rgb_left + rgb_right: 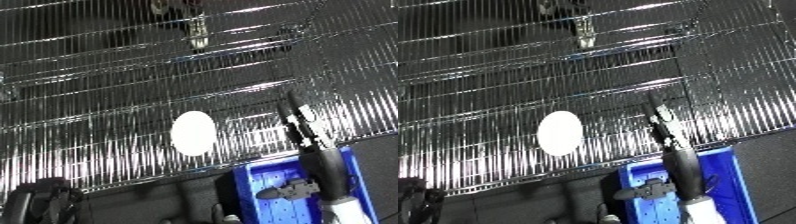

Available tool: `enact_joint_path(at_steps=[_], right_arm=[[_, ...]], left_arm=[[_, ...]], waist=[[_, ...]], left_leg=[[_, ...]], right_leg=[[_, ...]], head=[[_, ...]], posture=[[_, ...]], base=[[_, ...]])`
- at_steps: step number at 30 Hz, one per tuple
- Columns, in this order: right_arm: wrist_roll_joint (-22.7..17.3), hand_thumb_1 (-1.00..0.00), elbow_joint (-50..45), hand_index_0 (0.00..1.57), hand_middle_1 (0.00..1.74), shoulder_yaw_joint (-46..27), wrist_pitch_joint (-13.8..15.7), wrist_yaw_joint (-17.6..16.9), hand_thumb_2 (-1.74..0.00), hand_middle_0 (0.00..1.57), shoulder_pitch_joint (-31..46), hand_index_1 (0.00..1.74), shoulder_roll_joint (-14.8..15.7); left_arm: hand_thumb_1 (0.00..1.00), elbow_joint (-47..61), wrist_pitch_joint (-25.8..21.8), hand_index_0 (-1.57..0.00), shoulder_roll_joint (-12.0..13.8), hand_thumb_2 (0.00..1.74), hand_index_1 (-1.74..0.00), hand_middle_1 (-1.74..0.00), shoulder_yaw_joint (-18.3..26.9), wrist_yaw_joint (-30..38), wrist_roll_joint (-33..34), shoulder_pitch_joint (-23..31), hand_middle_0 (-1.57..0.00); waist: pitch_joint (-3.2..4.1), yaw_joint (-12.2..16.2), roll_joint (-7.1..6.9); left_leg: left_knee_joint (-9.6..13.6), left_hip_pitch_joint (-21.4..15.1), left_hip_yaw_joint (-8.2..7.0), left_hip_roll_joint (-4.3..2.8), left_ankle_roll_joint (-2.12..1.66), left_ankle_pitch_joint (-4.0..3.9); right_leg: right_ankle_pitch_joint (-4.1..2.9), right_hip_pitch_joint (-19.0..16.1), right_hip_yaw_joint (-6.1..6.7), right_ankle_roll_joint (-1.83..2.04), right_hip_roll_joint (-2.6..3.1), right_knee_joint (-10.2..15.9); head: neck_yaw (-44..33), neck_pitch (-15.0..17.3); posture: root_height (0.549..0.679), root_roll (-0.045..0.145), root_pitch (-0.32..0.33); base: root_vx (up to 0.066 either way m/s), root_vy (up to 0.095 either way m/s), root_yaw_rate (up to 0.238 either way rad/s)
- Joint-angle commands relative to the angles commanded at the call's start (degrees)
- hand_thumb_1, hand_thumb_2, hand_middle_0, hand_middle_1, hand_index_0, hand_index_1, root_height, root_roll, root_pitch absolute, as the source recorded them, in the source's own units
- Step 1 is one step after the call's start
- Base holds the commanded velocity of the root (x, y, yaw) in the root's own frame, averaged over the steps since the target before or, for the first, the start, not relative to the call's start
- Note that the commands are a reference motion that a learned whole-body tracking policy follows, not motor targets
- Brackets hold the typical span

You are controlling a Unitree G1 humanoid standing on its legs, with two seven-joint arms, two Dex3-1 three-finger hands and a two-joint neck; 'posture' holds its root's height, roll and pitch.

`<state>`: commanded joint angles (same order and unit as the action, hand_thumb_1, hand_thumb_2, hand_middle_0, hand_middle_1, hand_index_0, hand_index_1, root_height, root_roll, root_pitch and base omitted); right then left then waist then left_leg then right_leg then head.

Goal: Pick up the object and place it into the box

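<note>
A white oval object lies on a wire grid shelf. Below it to the right, the blue bin stands under the shelf's front edge. My right hand rises over the bin, open, its straight fingers pointing up onto the grid to the right of the white object and apart from it. It holds nothing. A dark shape at the lower left looks like my left hand.
The wire shelf fills most of both views, with a front rail just above the bin. A small metal piece sits at the shelf's far side. Dark floor shows beside the bin.
</note>
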<state>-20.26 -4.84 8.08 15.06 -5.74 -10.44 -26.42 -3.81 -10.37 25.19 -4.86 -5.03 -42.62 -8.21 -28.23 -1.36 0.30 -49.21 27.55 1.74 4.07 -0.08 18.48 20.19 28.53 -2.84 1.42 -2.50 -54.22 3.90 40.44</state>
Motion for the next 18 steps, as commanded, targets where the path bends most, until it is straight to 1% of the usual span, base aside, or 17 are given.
enact_joint_path(at_steps=[4, 8, 13, 16, 18], right_arm=[[-0.1, 0.0, 0.6, 0.0, 0.0, 1.0, -0.8, -0.3, 0.0, 0.0, -0.6, 0.0, 0.0], [0.0, 0.0, 1.9, 0.0, 0.0, 2.0, -1.5, -1.2, 0.0, 0.0, -1.3, 0.0, 0.2], [-0.6, 0.0, 4.0, 0.0, 0.0, 2.8, -1.7, -2.4, 0.0, 0.0, -2.1, 0.0, 0.6], [-0.6, 0.0, 5.1, 0.0, 0.0, 3.0, -1.8, -2.6, 0.0, 0.0, -2.6, 0.0, 0.8], [-0.5, 0.0, 5.9, 0.0, 0.0, 3.2, -1.8, -2.7, 0.0, 0.0, -3.0, 0.0, 0.9]], left_arm=[[1.0, -0.1, 0.7, -1.57, 0.0, 1.74, -1.74, -1.74, -0.4, -0.3, 0.5, 0.0, -1.57], [1.0, -0.5, 1.2, -1.57, 0.3, 1.74, -1.74, -1.74, -0.7, -0.7, 0.7, -0.3, -1.57], [1.0, -0.7, 1.7, -1.57, 0.5, 1.74, -1.74, -1.74, -1.2, -0.9, 0.7, -0.8, -1.57], [1.0, -0.5, 2.1, -1.57, 0.5, 1.74, -1.74, -1.74, -1.5, -1.1, 0.9, -0.8, -1.57], [1.0, -0.5, 2.5, -1.57, 0.6, 1.74, -1.74, -1.74, -1.7, -1.3, 0.8, -0.8, -1.57]], waist=[[0.05, -0.7, -0.01], [0.1, -1.4, 0.05], [0.1, -1.9, 0.14], [0.05, -2.2, 0.23], [0.0, -2.5, 0.31]], left_leg=[[-0.7, 0.2, 0.23, 0.36, -0.07, -0.04], [-1.2, 0.1, 0.35, 0.81, 0.03, -0.14], [-1.8, 0.3, 0.35, 0.99, 0.07, -0.23], [-2.4, 0.4, 0.39, 1.17, 0.09, -0.11], [-3.0, 0.6, 0.45, 1.31, 0.17, 0.01]], right_leg=[[0.2, 0.2, -0.22, 0.06, -0.19, -0.8], [0.08, 0.4, -0.47, 0.15, -0.37, -1.3], [-0.03, 0.9, -0.76, 0.24, -0.6, -2.0], [-0.07, 1.1, -0.92, 0.25, -0.79, -2.4], [-0.08, 1.4, -1.05, 0.21, -0.91, -2.9]], head=[[-1.5, 1.8], [-1.4, 3.3], [-1.7, 4.4], [-1.4, 4.9], [-0.9, 5.3]], posture=[[0.617, 0.071, -0.04], [0.615, 0.072, -0.048], [0.612, 0.072, -0.055], [0.611, 0.073, -0.06], [0.609, 0.074, -0.064]], base=[[0.057, -0.026, 0.145], [0.057, -0.025, 0.165], [0.046, -0.006, 0.112], [0.043, -0.011, 0.111], [0.047, -0.015, 0.112]])
